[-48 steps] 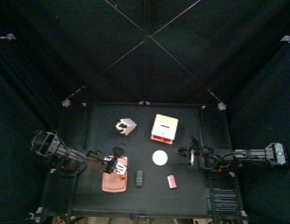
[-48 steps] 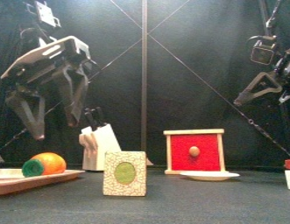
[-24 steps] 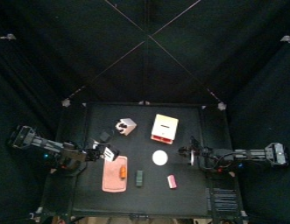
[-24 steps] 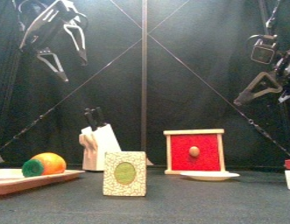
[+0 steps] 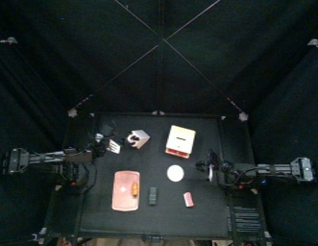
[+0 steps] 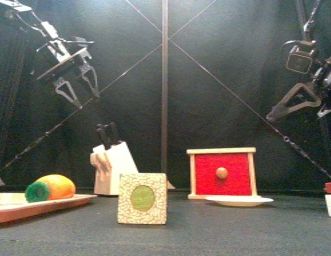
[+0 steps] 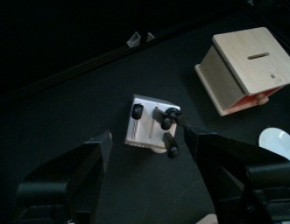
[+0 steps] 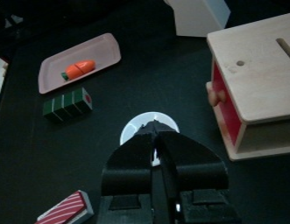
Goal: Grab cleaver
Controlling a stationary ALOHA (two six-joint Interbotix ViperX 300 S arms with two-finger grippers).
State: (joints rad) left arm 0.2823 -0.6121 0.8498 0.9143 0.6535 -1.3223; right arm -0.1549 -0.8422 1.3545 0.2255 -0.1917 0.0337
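Note:
The cleaver (image 5: pixel 133 140) shows as a small whitish block with dark handles sticking out, at the table's back left. It also shows in the front view (image 6: pixel 113 166) and in the left wrist view (image 7: pixel 151 131). Which handle is the cleaver's own I cannot tell. My left gripper (image 5: pixel 105 147) (image 6: pixel 72 86) hangs open and empty, high above the table just left of the block, and its jaws stand wide apart in its wrist view (image 7: pixel 159 188). My right gripper (image 5: pixel 207 170) hangs shut above the table at the right (image 8: pixel 158 143).
A yellow-and-white box with a red front (image 5: pixel 183 140) (image 6: pixel 221 172) stands right of the block. A pink tray (image 5: pixel 125 189) holding an orange thing (image 6: pixel 50 187), a green box (image 6: pixel 142 197), a white plate (image 5: pixel 176 173) and a red box (image 5: pixel 188 199) lie in front.
My left gripper has risen from over the pink tray and moved back towards the block, still open. The right arm has not moved.

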